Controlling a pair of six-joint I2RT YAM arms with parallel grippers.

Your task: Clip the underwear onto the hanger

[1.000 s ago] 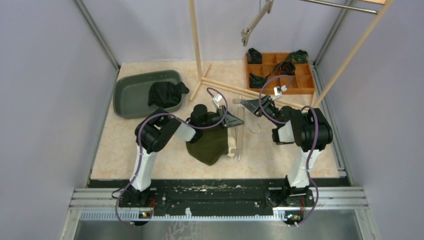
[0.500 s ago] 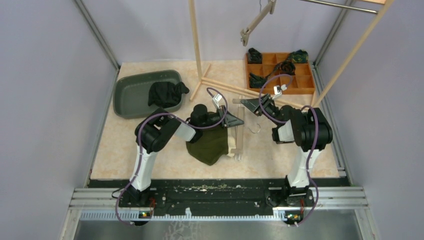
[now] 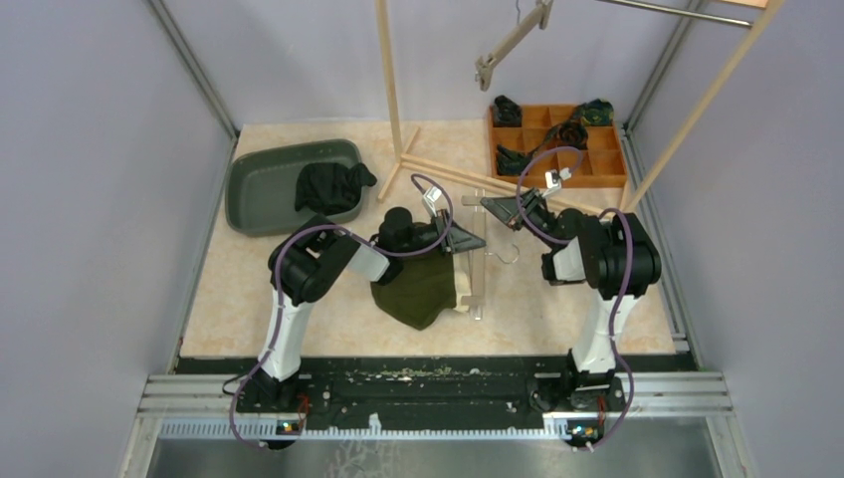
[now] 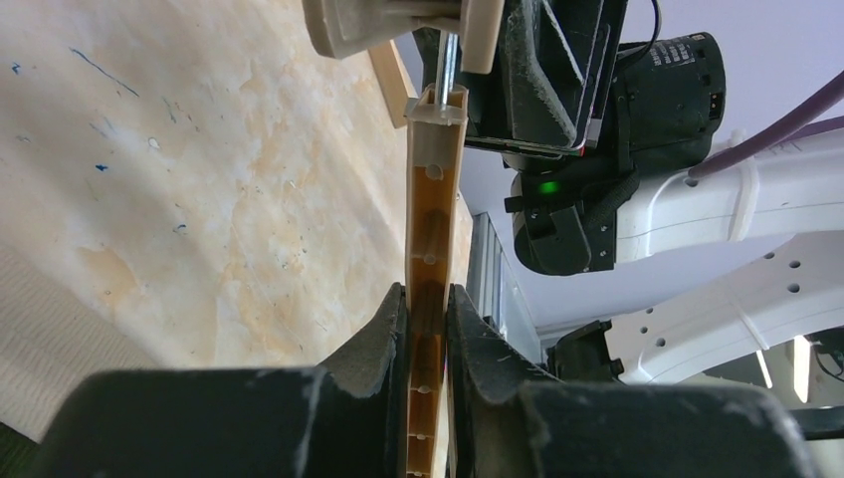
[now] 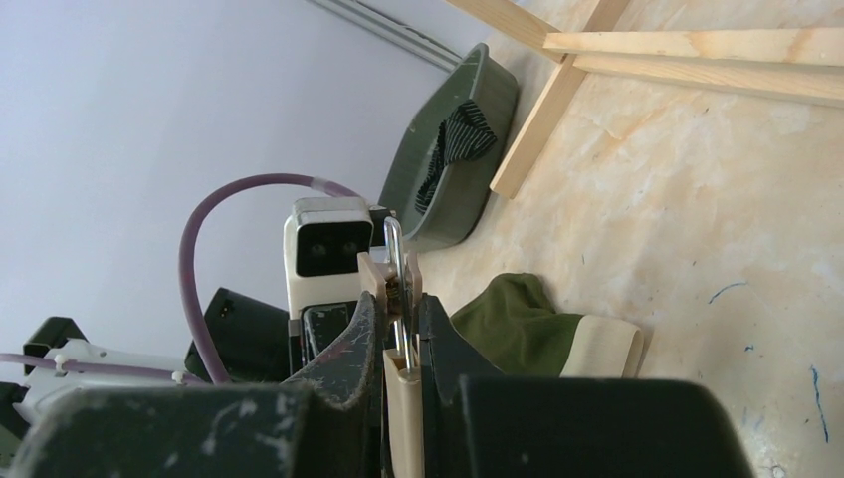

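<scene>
L gripper [image 4: 426, 299] is clamped tight on the bar of the beige hanger [image 3: 476, 289], one finger on each flat side, no gap showing. The hanger is held up off the table [image 3: 299, 299] btwn the two arms, running from near edge toward the back. R gripper [image 5: 401, 311] is pinched shut on the clip [image 5: 398, 271] at the hanger's far end, w/ the wire spring sticking up btwn its fingers. The olive underwear [image 3: 416, 289] sits on the table just left of the hanger, under the L arm's wrist, pale waistband touching or nearly touching the bar; can't tell if any fabric is in a clip. Back left: grey-green tray [image 3: 254, 194] w/ a dark garment [image 3: 333, 186] in it. Back right: orange divided box [image 3: 597, 164] w/ dark items in some compartments. A wooden rack [image 3: 390, 80] stands at the back
</scene>
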